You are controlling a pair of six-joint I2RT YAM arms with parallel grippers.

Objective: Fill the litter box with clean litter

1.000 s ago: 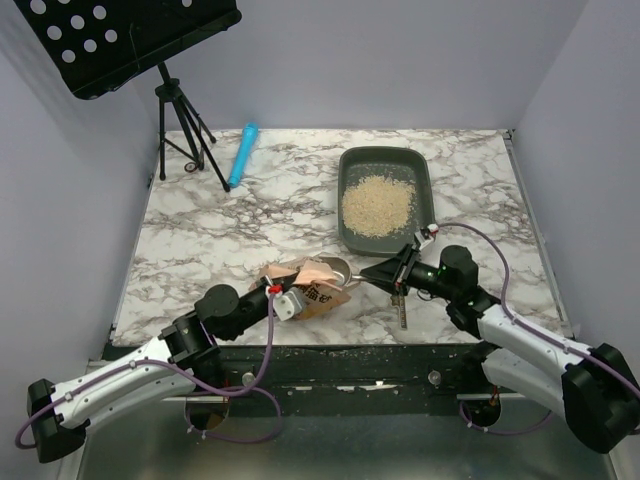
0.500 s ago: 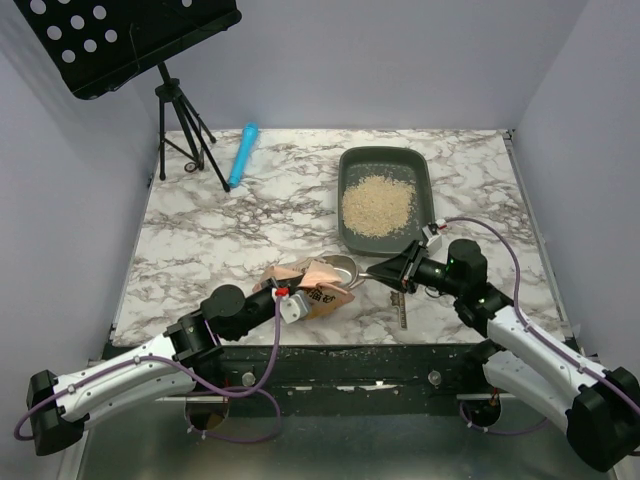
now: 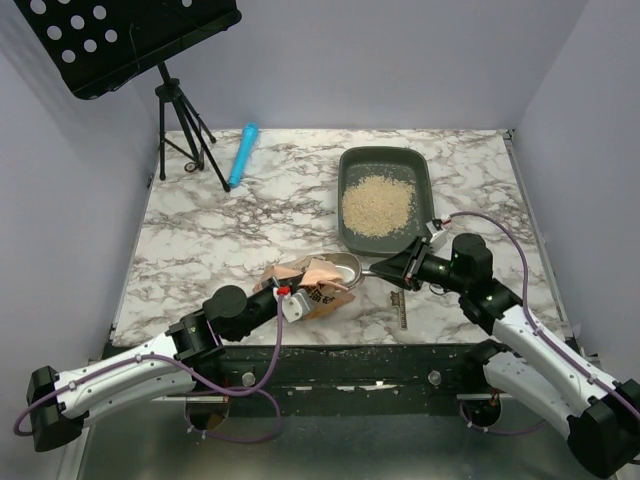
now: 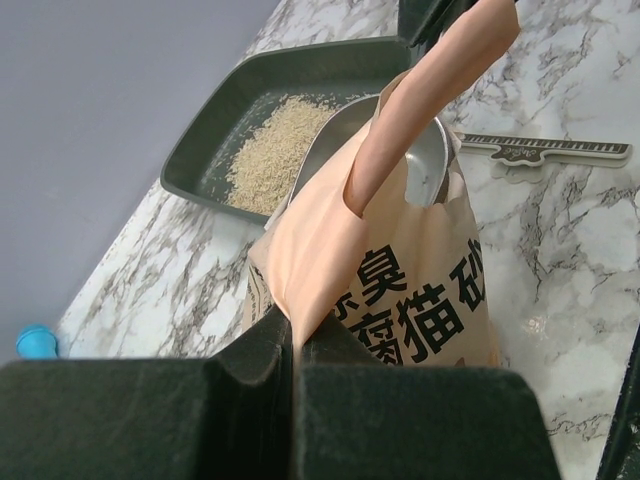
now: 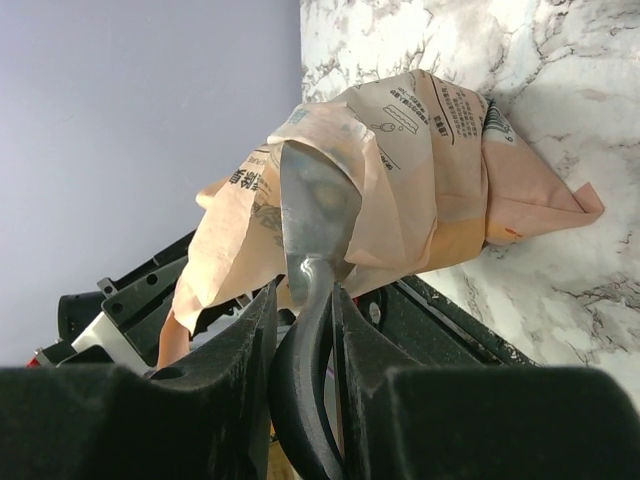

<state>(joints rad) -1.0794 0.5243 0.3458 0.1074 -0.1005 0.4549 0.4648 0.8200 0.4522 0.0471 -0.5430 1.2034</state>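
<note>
The top external view shows one litter box [image 3: 386, 152] on the far right part of the marble table [image 3: 200, 240]. In it lies one loose pile of clean litter [image 3: 377, 203], on the middle of its floor. Near its front edge lies one orange bag [image 3: 312, 285], with one silver scoop [image 3: 343, 266] pushed into its open mouth. The part of the bowl that shows is bare metal.

The right gripper [image 3: 388, 270] is closed narrowly on the scoop handle. The left gripper [image 3: 285, 302] is pinched tight on a fold of the bag.

One dark toothed strip [image 3: 402, 310] lies beside the right gripper. One blue tube [image 3: 242, 154] lies at the far left.
</note>
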